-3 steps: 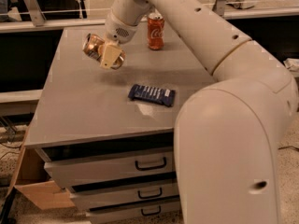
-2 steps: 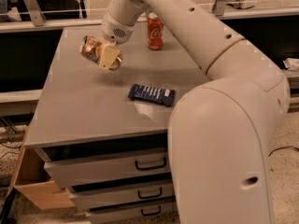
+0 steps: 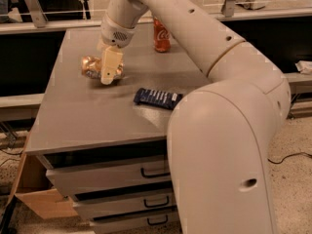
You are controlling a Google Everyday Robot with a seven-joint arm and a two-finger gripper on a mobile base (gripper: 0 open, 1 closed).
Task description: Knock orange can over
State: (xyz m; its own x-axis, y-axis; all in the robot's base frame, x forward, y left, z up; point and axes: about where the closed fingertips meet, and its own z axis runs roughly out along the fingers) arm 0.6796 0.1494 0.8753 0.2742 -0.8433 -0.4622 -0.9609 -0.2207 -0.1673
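Note:
The orange can (image 3: 91, 66), shiny golden-orange, lies on its side on the left rear part of the grey table top (image 3: 73, 116). My gripper (image 3: 109, 71) reaches down from the arm right over the can's middle, and its cream-coloured part covers that part. The can's left end sticks out to the left of the gripper. The gripper is open and does not hold the can.
A red-orange can with white script (image 3: 162, 36) stands upright at the table's back. A dark blue wrapped packet (image 3: 158, 97) lies mid-table. My arm's large white body (image 3: 224, 155) fills the front right. Drawers (image 3: 122, 174) sit under the table, with a cardboard box (image 3: 41, 201) at lower left.
The orange can has gone from tilted in the gripper's grasp to lying lower, on its side on the table. The gripper has opened.

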